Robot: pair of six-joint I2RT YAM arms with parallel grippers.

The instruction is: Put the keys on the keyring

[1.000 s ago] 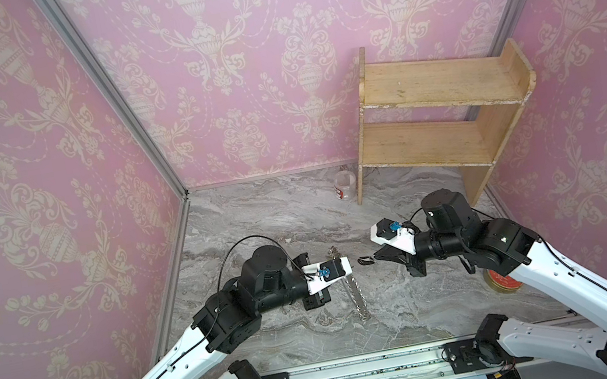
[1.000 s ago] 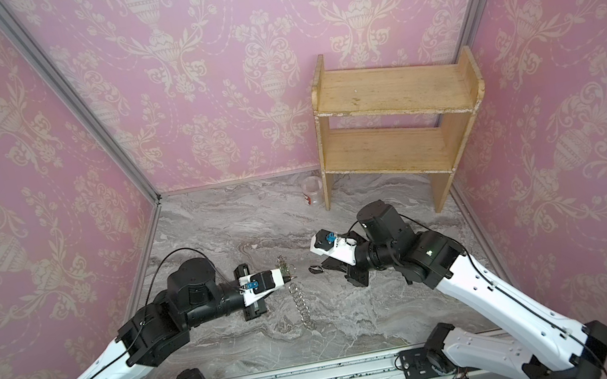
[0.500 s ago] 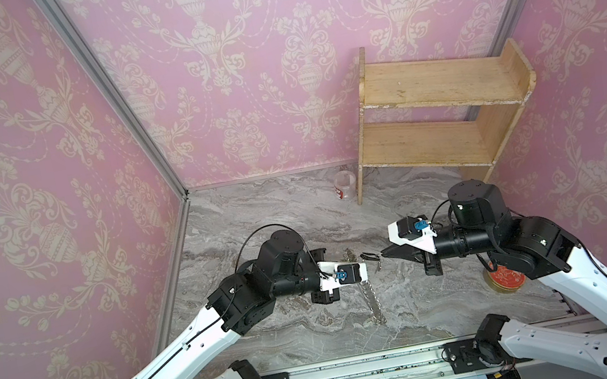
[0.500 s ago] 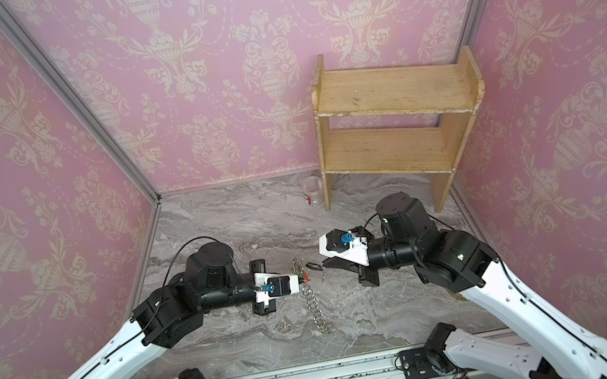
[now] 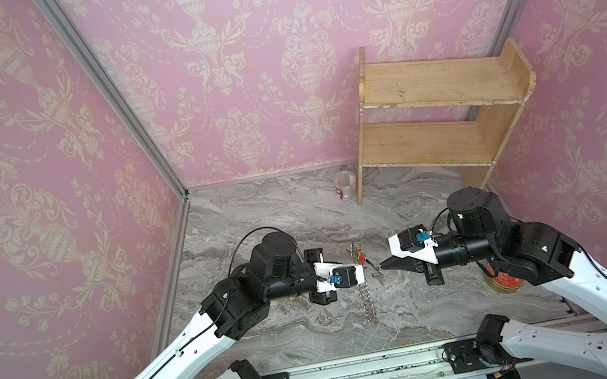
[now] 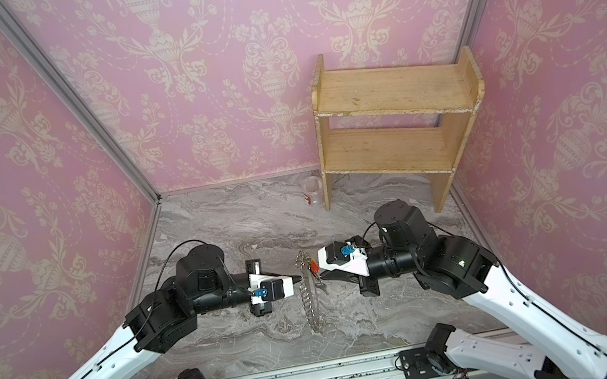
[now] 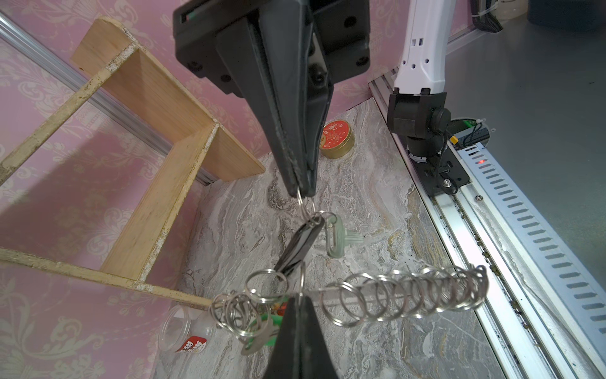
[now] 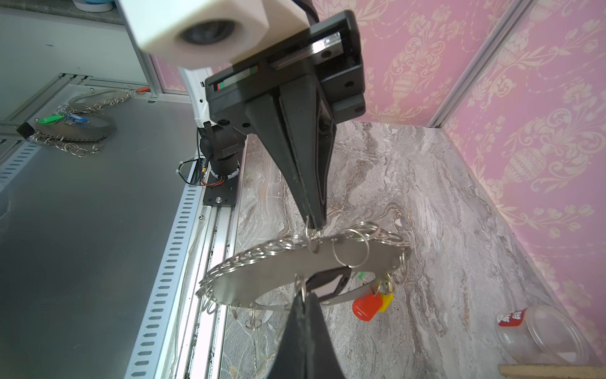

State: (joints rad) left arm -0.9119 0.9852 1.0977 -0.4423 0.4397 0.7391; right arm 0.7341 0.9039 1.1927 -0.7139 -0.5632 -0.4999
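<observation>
My left gripper [image 7: 300, 297] is shut on one ring of the keyring [image 8: 278, 272], a flat grey strap lined with silver rings that hangs in the air. A red tag [image 8: 367, 306] and a yellow tag [image 8: 387, 300] dangle from its far end. My right gripper [image 8: 306, 295] is shut on a small ring that carries the black fob [image 7: 298, 246] and a pale green key [image 7: 337, 236]. In both top views the two fingertips nearly meet mid-table, left gripper [image 5: 365, 272] facing right gripper [image 5: 381, 267], with the ring chain [image 6: 311, 303] hanging below.
A wooden shelf [image 5: 441, 120] stands at the back right, with a clear plastic cup [image 5: 345, 185] lying by its leg. A round red-lidded tin [image 7: 337, 137] sits under my right arm. The rail [image 5: 368, 373] runs along the front edge.
My left gripper has moved the keyring only a little. The right arm rose a little, and both tips now face each other closely.
</observation>
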